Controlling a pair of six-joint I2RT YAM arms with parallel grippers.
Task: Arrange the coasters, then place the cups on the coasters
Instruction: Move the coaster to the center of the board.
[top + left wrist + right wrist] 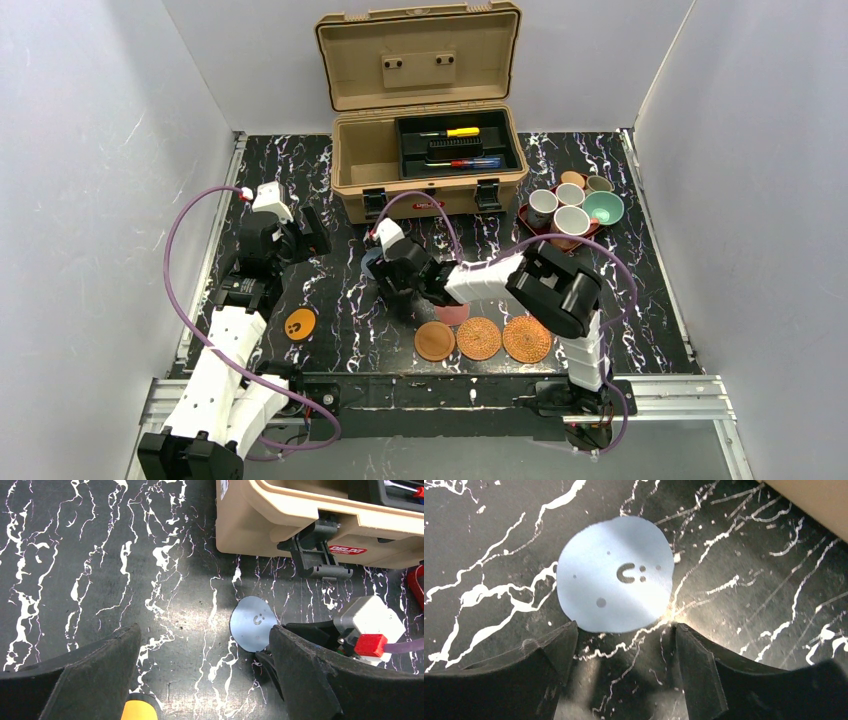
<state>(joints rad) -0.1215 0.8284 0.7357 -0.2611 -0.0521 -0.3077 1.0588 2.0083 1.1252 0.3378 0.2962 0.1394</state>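
1. Surface point(330, 320): black marble with white veins. White walls on three sides, metal rails along the side and near edges.
2. Toolbox point(420, 60): tan, lid up, far middle. Screwdrivers point(462, 131) lie in its black insert. Red label point(347, 550) on the front, white letters, can't read them.
3. Tray point(524, 214): dark red, far right, just beside the toolbox. All five cups point(572, 218) are bunched on it.
4. Right gripper point(624, 630): open, low over the surface, one fingertip at each side of the blue-grey coaster's point(616, 575) near rim, not gripping it. The coaster lies flat just in front of the toolbox and has a small "C:"-like mark.
5. Left gripper point(205, 645): wide open, nothing between the fingers, marble below.
6. Wooden coaster point(434, 341), left woven coaster point(479, 338) and right woven coaster point(527, 339) sit in a tight row by the near edge.
7. Pink coaster point(452, 314): just behind that row, partly under the right arm.
8. Orange coaster point(299, 323): alone, near the left arm.
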